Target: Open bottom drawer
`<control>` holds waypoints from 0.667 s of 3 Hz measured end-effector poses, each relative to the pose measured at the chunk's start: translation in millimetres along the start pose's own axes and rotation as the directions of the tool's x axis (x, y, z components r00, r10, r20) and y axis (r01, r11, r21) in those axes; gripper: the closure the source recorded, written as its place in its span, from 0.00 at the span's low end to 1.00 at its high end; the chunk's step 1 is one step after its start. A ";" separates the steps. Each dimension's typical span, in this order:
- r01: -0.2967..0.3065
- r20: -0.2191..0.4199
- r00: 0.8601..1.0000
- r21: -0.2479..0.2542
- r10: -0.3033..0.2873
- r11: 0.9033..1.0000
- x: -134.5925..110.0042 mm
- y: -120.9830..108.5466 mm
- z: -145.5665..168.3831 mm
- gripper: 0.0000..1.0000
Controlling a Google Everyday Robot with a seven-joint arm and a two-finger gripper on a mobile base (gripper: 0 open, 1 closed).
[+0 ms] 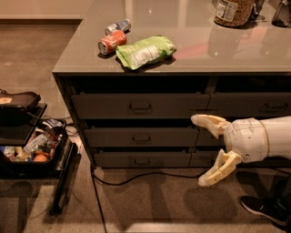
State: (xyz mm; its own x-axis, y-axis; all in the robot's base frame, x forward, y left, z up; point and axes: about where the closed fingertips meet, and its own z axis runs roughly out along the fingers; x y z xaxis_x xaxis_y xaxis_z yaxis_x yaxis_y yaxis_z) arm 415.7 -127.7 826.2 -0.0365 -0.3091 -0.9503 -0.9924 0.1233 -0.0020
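Nearest, on the floor at the lower right, lies a dark shoe point(261, 208). A black cable point(136, 177) snakes along the floor below the drawers. To the left stands a black cart point(27, 167) full of clutter.

The gripper point(198, 151) hangs at the right, in front of the drawer fronts. Its pale fingers point(210, 122) are spread wide and hold nothing. The upper one is level with the middle drawer point(109, 136); the lower one points down at the floor.

The bottom drawer point(113, 159) is lowest in the left column and looks pushed in. Its handle point(142, 160) is left of the gripper, well apart from it.

On the desk point(195, 59) lie a green bag point(144, 51), a red can point(112, 42) and a silver can point(117, 26), with a jar point(234, 7) farther back.
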 end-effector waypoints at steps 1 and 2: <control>0.002 -0.002 1.000 0.000 -0.002 1.000 -0.5 0.3 0.1 0.00; -0.028 0.135 0.990 -0.047 0.034 0.999 5.4 -0.6 3.0 0.00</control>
State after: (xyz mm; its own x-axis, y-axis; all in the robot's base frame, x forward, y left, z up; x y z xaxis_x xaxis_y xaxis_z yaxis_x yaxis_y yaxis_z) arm 416.4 -126.6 820.1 -0.0541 -0.1747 -0.9831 -0.9954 0.0875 0.0393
